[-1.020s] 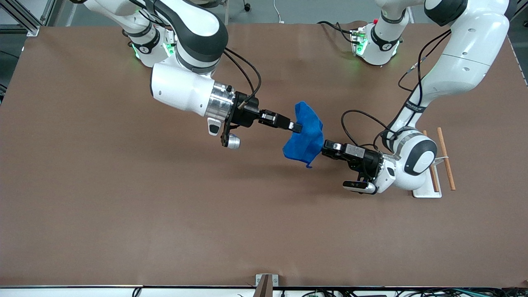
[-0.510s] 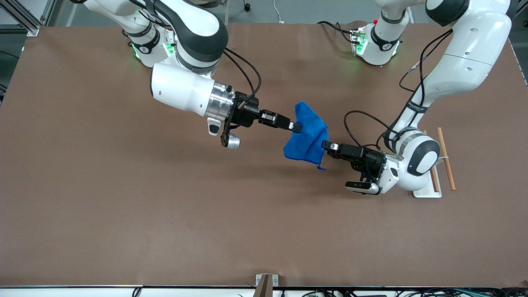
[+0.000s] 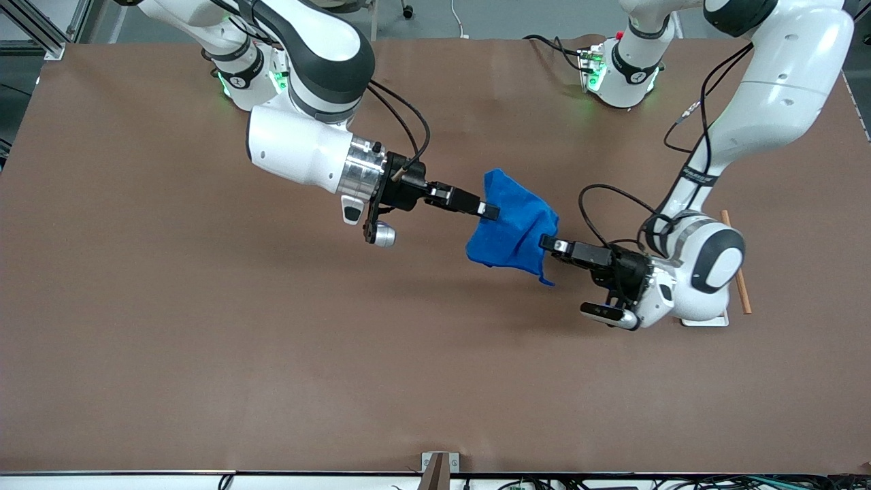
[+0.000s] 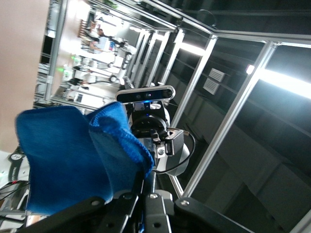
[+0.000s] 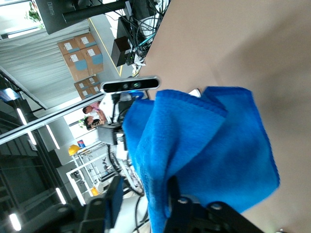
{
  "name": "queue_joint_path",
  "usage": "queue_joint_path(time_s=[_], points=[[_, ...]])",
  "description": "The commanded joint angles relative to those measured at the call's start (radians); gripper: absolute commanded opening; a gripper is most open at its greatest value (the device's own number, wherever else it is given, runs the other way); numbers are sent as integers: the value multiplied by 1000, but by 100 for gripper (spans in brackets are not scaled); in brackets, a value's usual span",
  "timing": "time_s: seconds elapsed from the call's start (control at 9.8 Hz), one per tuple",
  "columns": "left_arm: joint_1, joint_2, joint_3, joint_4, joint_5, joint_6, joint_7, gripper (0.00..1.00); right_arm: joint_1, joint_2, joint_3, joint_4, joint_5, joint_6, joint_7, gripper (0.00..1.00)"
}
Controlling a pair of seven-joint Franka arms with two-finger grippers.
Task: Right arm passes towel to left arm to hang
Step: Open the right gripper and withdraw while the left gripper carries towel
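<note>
Since a second ago, my left arm's black two-finger gripper [image 3: 546,242] has drawn toward its own end of the brown tabletop [image 3: 204,354], and the small bright blue soft towel [image 3: 512,228] now stretches wider between the two grippers. Its fingers [image 4: 127,200] are pressed together, pinching a folded edge of that cloth, as the left wrist view shows plainly.

My right arm's black gripper [image 3: 491,211] sits at the towel's other edge, up over the middle of the tabletop. From its wrist view I see one finger [image 5: 112,204] standing apart from the cloth while the other lies against it (so the fingers look partly spread, the hold slackening). The towel hangs in the air between both grippers, clear of the tabletop, a short thread dangling at its lower corner.

Under the left arm's white wrist joint [image 3: 708,272], a small white base with thin brown wooden rods [image 3: 738,275] stands near that arm's end of the tabletop.
</note>
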Motion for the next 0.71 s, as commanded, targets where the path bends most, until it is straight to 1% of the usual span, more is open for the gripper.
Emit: queue_joint_path(time_s=[0.0,0.1,0.2,0.31,0.41,0.51,0.61], points=[[-2,-55,56,26,121,45,-137,0,-76,-75,7,-79,-104,-47,0,100],[-3,-94,94,28,172,55,-222,0,-127,-109,-18,-122,-191,-152,2,100],[-3,-126,116,29,230,56,-305,0,-142,-132,-80,-126,-266,-302,5,100],[-5,-143,145,31,322,58,-362,0,-136,-160,-166,-124,-357,-423,6,100],[1,-148,161,69,421,55,-397,0,-141,-178,-218,-124,-482,-528,8,100],[33,-148,159,93,542,55,-460,0,-141,-204,-286,-123,-605,-606,9,100],[44,-154,159,95,629,55,-514,0,-142,-239,-347,-121,-714,-685,11,100]])
